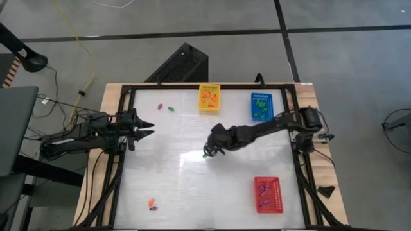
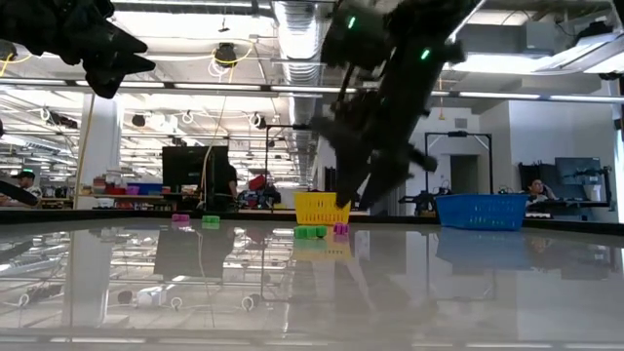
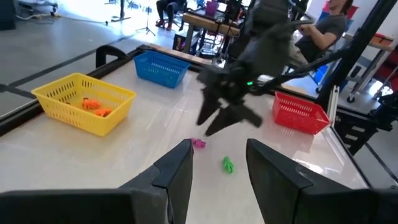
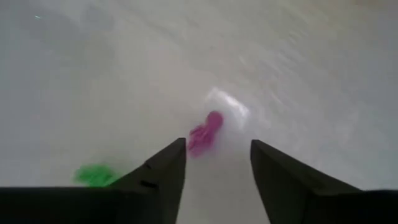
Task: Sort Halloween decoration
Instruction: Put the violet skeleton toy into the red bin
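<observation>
A purple trinket (image 4: pixel 205 134) and a green trinket (image 4: pixel 94 174) lie on the white table near its middle. They also show in the left wrist view, purple (image 3: pixel 198 143) and green (image 3: pixel 228 164). My right gripper (image 4: pixel 217 149) is open and hovers just above them (image 1: pixel 207 153), with the purple trinket just ahead of its fingertips. It touches nothing. My left gripper (image 1: pixel 146 128) is open and empty, held above the table's left side. Two more trinkets, purple (image 1: pixel 160 106) and green (image 1: pixel 171 108), lie at the far left. An orange and purple pair (image 1: pixel 152 204) lies near the front edge.
A yellow basket (image 1: pixel 209 97) with orange trinkets and a blue basket (image 1: pixel 261 106) with green ones stand at the far edge. A red basket (image 1: pixel 267 194) with purple ones stands at the near right. A black frame (image 1: pixel 122 160) borders the table. People sit in the room beyond.
</observation>
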### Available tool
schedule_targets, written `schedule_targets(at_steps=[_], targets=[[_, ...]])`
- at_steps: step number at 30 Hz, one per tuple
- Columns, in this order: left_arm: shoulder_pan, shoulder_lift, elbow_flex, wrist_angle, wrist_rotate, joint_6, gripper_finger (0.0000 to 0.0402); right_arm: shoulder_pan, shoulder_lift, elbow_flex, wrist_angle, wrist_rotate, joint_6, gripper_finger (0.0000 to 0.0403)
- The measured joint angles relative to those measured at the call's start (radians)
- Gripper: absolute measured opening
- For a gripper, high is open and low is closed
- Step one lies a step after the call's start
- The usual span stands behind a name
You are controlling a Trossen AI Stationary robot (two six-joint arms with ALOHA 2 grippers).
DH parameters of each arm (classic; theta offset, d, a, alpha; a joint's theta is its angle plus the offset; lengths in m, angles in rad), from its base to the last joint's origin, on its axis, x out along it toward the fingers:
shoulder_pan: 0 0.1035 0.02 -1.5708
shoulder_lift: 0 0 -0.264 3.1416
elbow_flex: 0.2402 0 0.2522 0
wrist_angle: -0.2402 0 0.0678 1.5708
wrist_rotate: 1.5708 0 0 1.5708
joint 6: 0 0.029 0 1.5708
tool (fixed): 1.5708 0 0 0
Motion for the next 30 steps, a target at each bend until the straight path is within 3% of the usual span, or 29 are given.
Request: schedule_targets(at_steps=[6, 12, 17, 21, 30], targets=[[0.000, 0.000, 0.000, -0.005, 0.000, 0.015, 0.0138, -0.038, 0.064, 0.035, 0.027, -0.050, 0.010, 0.0257], [0.000, 0.000, 0.000, -0.009, 0.000, 0.017, 0.0138, -0.022, 0.114, 0.042, 0.038, -0.058, 0.056, 0.0259], [0.000, 0.000, 0.000, -0.009, 0.000, 0.021, 0.0138, 0.002, 0.158, 0.044, 0.056, 0.014, 0.068, 0.0253], [0.000, 0.000, 0.000, -0.009, 0.000, 0.016, 0.0138, 0.016, 0.167, 0.043, 0.046, 0.039, 0.071, 0.0206], [0.000, 0.000, 0.000, -0.007, 0.000, 0.015, 0.0138, 0.023, 0.105, 0.037, 0.031, 0.009, 0.040, 0.0037]])
